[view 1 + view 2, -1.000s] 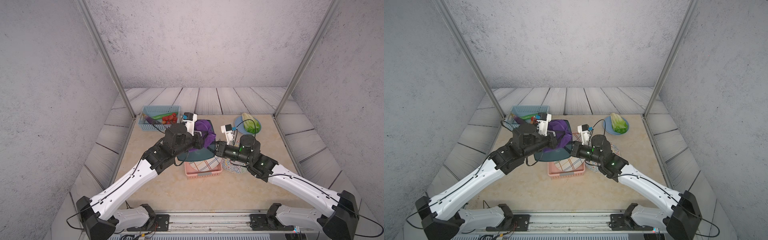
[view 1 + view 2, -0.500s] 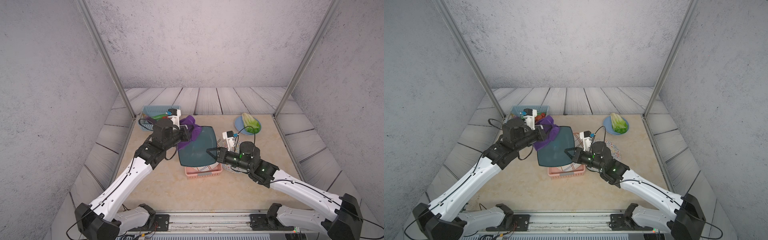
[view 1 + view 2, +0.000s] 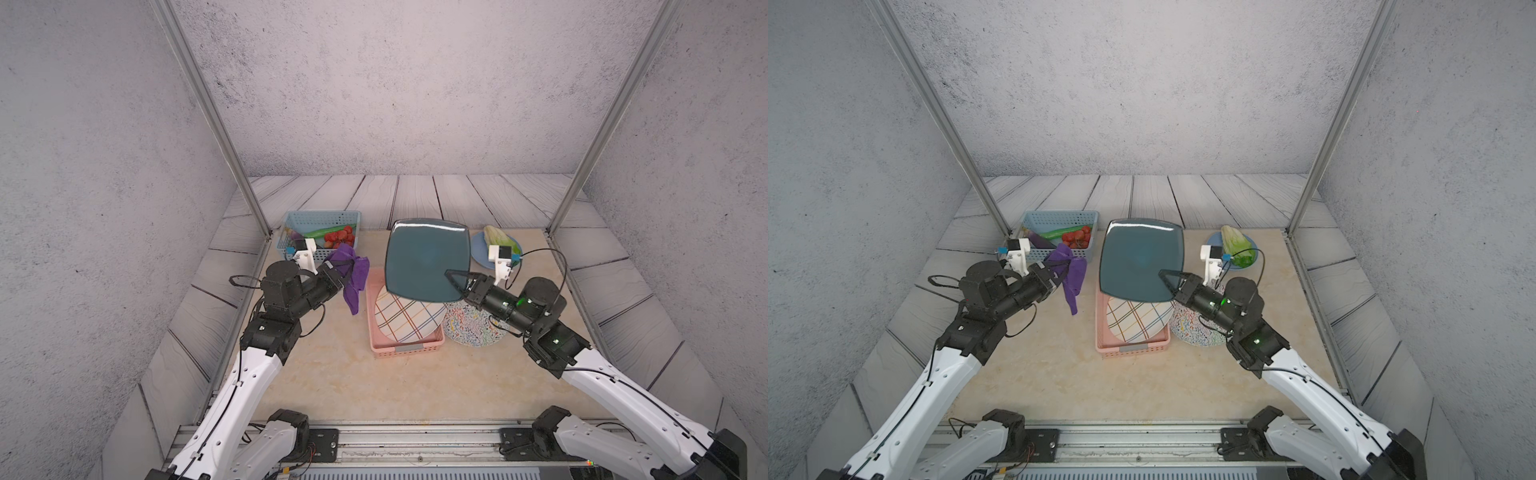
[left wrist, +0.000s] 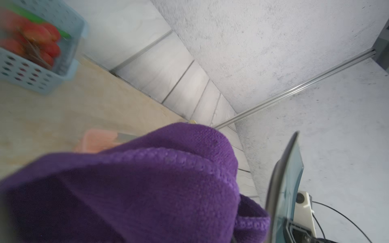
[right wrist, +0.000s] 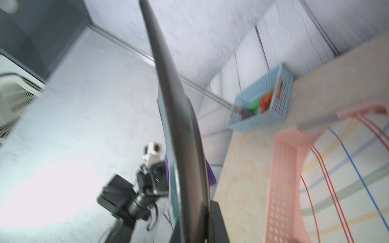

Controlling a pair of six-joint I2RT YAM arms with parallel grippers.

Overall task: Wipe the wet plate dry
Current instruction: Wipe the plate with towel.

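Raised teal plate (image 3: 424, 257), purple cloth (image 3: 354, 277) apart from it
The right gripper (image 3: 455, 283) is clamped on the plate's near corner, holding it tilted above the pink basket (image 3: 405, 348) mid-table; the left gripper (image 3: 337, 270) pinches the hanging cloth toward the table's left edge, just before the blue basket (image 3: 322, 214)

My table (image 3: 332, 382) is marbled beige. On it stand a blue basket (image 3: 320, 217) far left, a pink basket (image 3: 405, 348) mid-table, a speckled plate (image 3: 471, 330) just beside that, and a small blue plate (image 3: 478, 254) far right
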